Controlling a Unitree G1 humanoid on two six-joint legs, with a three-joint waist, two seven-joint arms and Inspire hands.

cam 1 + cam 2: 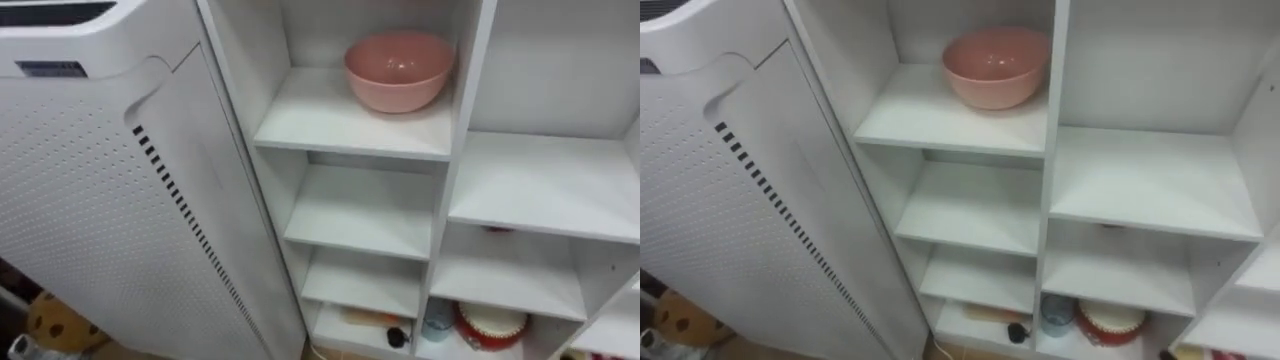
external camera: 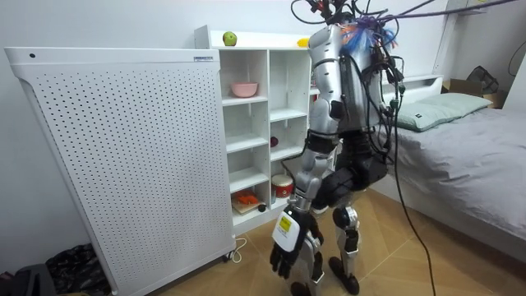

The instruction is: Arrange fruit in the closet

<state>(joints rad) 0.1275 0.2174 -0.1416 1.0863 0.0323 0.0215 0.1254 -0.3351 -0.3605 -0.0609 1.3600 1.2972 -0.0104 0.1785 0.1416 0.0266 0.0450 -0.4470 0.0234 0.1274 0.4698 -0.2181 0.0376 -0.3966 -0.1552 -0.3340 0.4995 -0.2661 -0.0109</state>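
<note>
fingers of the left hand hang loose and a little apart, holding nothing, low in the middle of the room view. your fruit is up high: a round green apple and a small yellow fruit sit on top of the tall white closet with open shelves. they look light, hard and smooth, so wrap round the fat middle and squeeze softly. shelves look flat and slick, so fruit may roll; the round pink bowl in the top left shelf could stop that. a grey bed sits at the right.
</note>
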